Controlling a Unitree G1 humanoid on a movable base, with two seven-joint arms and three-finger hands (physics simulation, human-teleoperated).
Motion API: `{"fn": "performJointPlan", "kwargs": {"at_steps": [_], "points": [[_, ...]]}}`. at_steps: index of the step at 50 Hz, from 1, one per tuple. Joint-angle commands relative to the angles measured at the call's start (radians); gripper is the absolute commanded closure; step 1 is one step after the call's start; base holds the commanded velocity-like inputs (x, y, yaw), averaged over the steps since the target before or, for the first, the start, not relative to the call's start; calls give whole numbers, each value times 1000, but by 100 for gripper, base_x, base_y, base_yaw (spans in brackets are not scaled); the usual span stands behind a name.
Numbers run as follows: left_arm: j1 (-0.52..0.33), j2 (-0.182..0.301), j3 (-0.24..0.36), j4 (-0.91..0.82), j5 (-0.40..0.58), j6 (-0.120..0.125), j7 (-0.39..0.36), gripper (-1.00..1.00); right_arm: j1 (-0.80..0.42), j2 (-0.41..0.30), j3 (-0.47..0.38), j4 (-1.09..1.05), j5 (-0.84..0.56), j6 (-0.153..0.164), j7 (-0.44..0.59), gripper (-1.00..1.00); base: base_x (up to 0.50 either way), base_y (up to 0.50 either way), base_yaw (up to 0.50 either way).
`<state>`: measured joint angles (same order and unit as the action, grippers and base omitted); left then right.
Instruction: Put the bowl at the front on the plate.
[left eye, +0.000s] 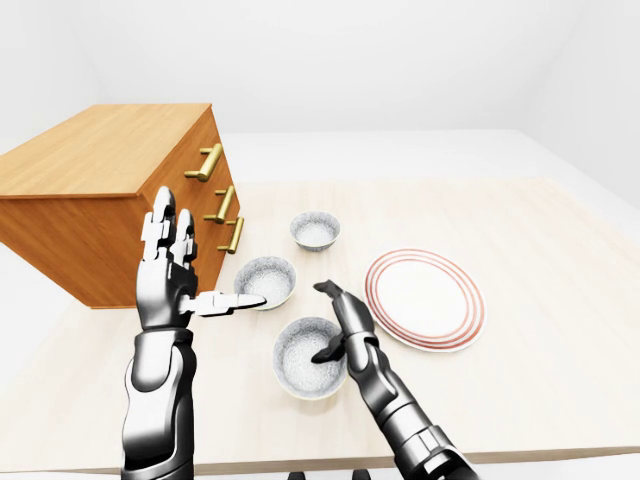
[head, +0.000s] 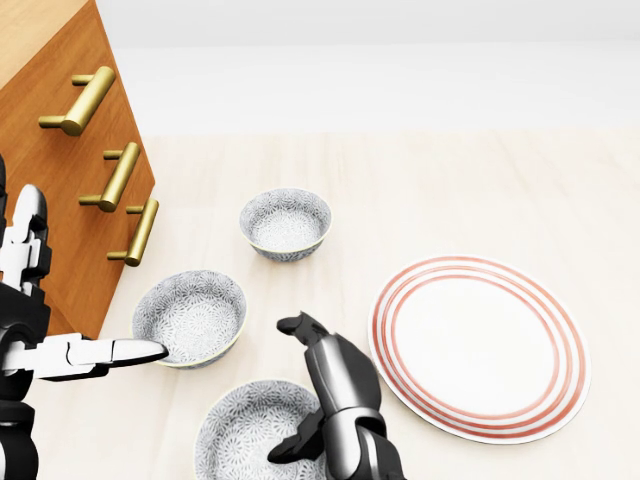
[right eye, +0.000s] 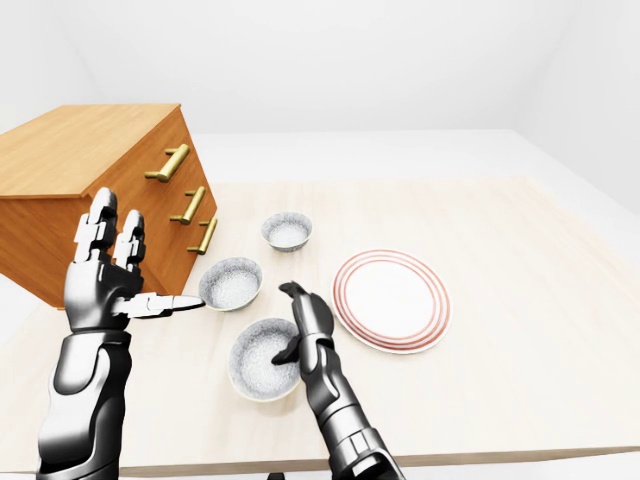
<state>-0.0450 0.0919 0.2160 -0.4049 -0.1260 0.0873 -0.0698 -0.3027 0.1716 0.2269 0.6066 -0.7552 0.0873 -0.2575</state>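
Note:
Three patterned grey bowls stand on the pale table. The nearest bowl (head: 250, 430) is at the bottom of the head view, the middle bowl (head: 190, 316) is up and to its left, and the far bowl (head: 286, 223) is above both. A white plate with red rings (head: 480, 345) lies to the right. My right hand (head: 290, 388) is at the nearest bowl's right rim, its thumb inside the bowl and its fingers (head: 318, 352) curled above the rim, not closed on it. My left hand (left eye: 205, 265) is raised and open, with its thumb reaching toward the middle bowl.
A wooden chest of drawers (left eye: 100, 200) with brass handles (head: 120, 176) stands on the left, close to the middle bowl. The table's near edge (left eye: 560, 452) runs along the bottom of the left-eye view.

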Motion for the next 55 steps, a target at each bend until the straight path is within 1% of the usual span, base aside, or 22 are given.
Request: {"fn": "performJointPlan", "kwargs": {"at_steps": [1,6,19,27,35,44,55], "points": [[1,-1,0,-11,-1,0,1,-100,24,-5,-1,46,-8,0,-29,100,0,0,0],[-1,-1,0,-5,0,0,0,-100,23,-6,-2,38,-7,0,-25,100,0,0,0],[-2,0,0,0,0,0,2,-100,50,-8,9,-59,-17,0,21,100,0,0,0],[-5,1,0,8,0,0,2,-100,68,-20,8,-208,-20,0,97,100,0,0,0],[-5,2,0,9,0,0,2,-100,10,-42,-33,-247,14,0,136,100,0,0,0],[-4,1,-1,14,2,0,3,-100,-44,-65,-73,-387,44,0,232,100,0,0,0],[-3,1,-1,16,1,0,3,-100,-135,-115,-120,-382,85,0,260,100,0,0,0]]}}
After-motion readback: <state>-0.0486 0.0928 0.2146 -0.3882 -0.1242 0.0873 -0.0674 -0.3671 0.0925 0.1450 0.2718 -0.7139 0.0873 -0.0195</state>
